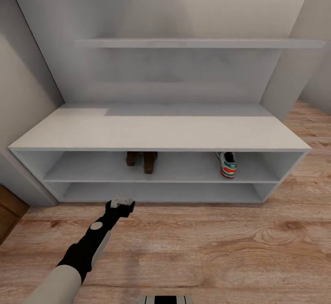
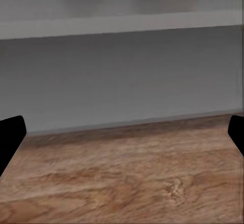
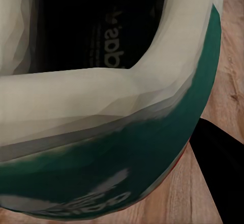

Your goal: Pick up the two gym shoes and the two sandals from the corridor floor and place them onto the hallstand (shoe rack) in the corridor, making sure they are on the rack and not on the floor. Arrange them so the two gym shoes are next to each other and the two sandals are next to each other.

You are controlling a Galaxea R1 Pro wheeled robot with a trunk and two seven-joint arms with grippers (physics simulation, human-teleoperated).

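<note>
Three shoes racked, last gym shoe in hand.
I'm seeing the two sandals (image 1: 141, 159) and one gym shoe (image 1: 227, 164) sitting on the hallstand (image 1: 156, 132) upper tier; right claw (image 3: 216, 176) is apparently gripping the second gym shoe (image 3: 122, 127), left claw (image 1: 120, 203) is hanging released.

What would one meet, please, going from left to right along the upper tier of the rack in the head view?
Left wall of the hallstand → two sandals, side by side → bare shelf → one gym shoe → the right wall.

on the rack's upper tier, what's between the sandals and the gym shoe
Nothing: in the head view, bare white shelf runs from the sandals to the gym shoe.
</note>
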